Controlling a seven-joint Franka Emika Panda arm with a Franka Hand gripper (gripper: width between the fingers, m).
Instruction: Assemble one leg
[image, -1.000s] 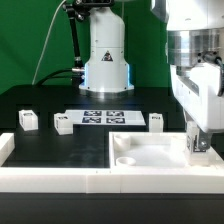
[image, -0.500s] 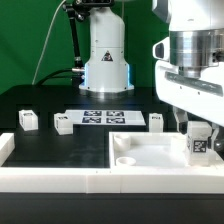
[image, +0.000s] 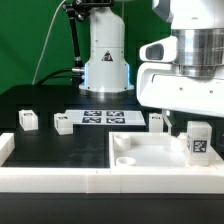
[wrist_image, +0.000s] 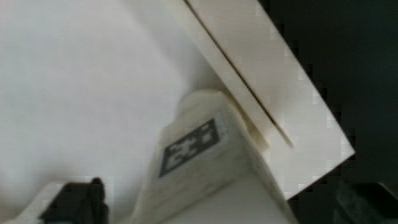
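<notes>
Black tabletop (image: 40, 98) is noted beneath the white panel (image: 150, 152); one leg (image: 200, 139) stands upright at its corner on the exterior view's right, unheld. Gripper (image: 185, 118) is seen above it, its fingers open; seating should be checked square before any twisting is attempted.

The large square panel (image: 160, 152) lay at the front of the table (image: 40, 100), towards the exterior view's right. One leg (image: 198, 139) stood upright on the panel, at its right edge. Behind the panel lay the marker board (image: 103, 118). Left of the panel and farther back stood two legs (image: 27, 119) (image: 63, 123). Another leg (image: 157, 121) stood just behind the panel.
</notes>
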